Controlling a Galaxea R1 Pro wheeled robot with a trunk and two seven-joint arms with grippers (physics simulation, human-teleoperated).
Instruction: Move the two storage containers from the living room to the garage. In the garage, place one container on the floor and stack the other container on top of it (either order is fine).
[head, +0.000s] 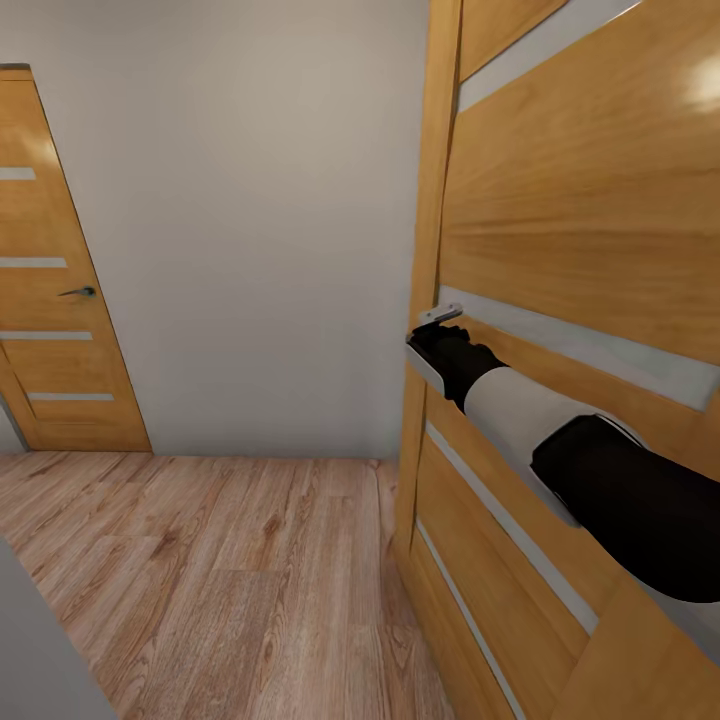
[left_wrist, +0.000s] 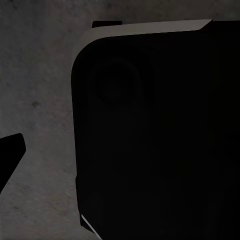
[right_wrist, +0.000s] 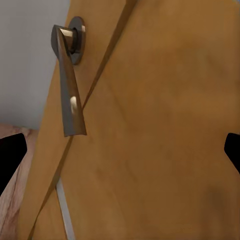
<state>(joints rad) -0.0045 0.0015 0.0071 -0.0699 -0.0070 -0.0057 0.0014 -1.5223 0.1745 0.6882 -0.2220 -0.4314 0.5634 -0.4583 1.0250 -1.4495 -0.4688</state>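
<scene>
My right gripper (right_wrist: 120, 145), fingers spread and empty, hovered at the honey-coloured wooden door (head: 590, 200) beside its slim metal lever handle (right_wrist: 70, 85). No orange-red bins were visible; I judged this the transit step: next, press the lever.

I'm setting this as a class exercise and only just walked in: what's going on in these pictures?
The robot stands in a hallway with a wood plank floor, reaching its right arm toward a wooden door close on its right. In the right wrist view the right gripper is open in front of the door, with the door handle just ahead and not gripped. A second door stands shut farther off at the left.
</scene>
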